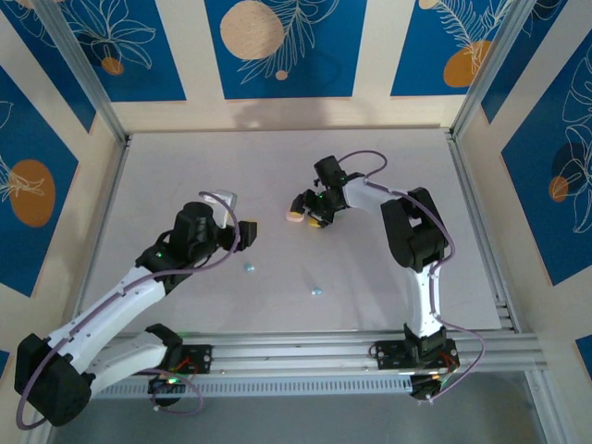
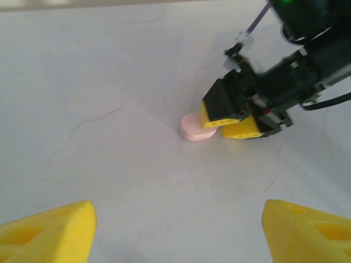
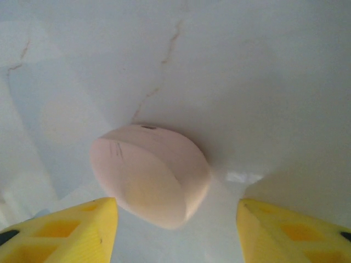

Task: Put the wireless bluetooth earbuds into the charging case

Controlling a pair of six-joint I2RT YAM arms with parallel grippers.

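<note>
A pink oval charging case (image 3: 151, 172) lies shut on the white table, by the yellow fingers of my right gripper (image 3: 175, 233). That gripper is open and neither finger touches the case. From above, the case (image 1: 294, 215) sits just left of the right gripper (image 1: 311, 211). Two tiny light-blue earbuds (image 1: 248, 268) (image 1: 316, 291) lie loose on the table, nearer the arm bases. My left gripper (image 2: 178, 233) hangs open with bare table between its fingers, facing the case (image 2: 193, 130) and the right gripper (image 2: 229, 123). Seen from above, the left gripper (image 1: 248, 231) is left of the case.
The white table (image 1: 185, 166) is walled by a metal frame, with a rail along its near edge (image 1: 305, 351). Bare table lies behind and to the left of the arms.
</note>
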